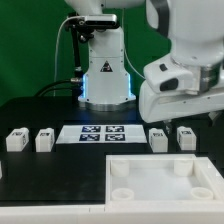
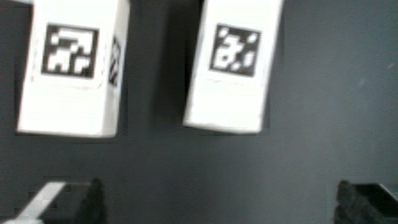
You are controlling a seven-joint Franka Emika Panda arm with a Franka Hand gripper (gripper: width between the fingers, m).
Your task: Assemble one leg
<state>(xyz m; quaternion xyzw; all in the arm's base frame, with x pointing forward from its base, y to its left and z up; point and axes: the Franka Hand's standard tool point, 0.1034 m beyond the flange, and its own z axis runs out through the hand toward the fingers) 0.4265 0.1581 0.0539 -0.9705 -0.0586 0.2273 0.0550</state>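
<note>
Four legs, small white blocks with black-and-white tags, stand on the dark table. Two are at the exterior view's left [image 1: 15, 140] [image 1: 44, 140] and two at its right [image 1: 158, 138] [image 1: 186, 137]. The wrist view shows two legs side by side, tags up [image 2: 71, 70] [image 2: 237, 65]. My gripper [image 2: 217, 205] is open and empty, its dark fingertips [image 2: 63, 200] wide apart, above the table and short of these legs. In the exterior view the arm's white hand [image 1: 175, 88] hovers above the right pair.
The large flat white square piece with round corner sockets [image 1: 150, 163] lies at the front right. The marker board [image 1: 103, 133] lies between the leg pairs. The robot base [image 1: 105, 75] stands behind it.
</note>
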